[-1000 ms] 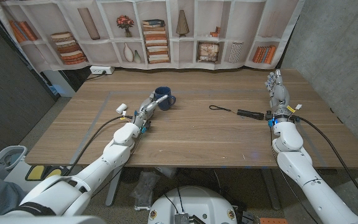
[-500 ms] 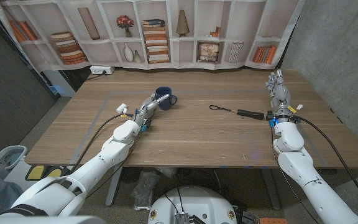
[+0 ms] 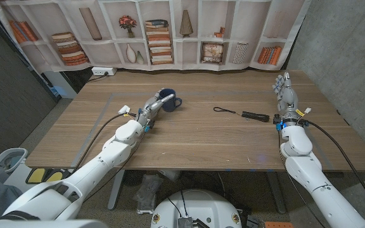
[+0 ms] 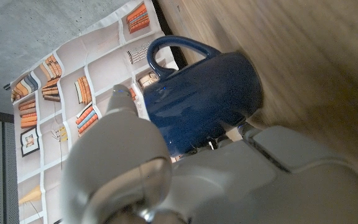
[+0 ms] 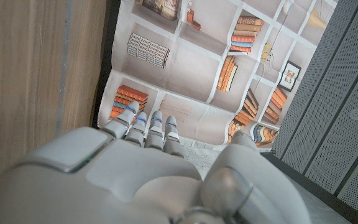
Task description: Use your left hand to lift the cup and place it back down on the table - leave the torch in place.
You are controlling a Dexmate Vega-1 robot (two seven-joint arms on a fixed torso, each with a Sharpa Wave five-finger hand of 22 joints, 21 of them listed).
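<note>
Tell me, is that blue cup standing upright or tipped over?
Upright, it seems: the cup shows its open rim facing up on the table, handle out sideways.

Even, soft indoor light covered the tabletop (image 3: 189,139), with faint shadows. Wrist views were soft; the left robot hand (image 4: 135,174) was blurred close up, with glare on the cup (image 4: 197,99) beyond it.

One dark blue glazed ceramic cup (image 3: 168,99) with handle. One slim black torch (image 3: 255,116) with looped cord. One brown wooden counter (image 3: 195,142). Two grey robot hands: left (image 3: 152,109), right (image 3: 286,95).
</note>
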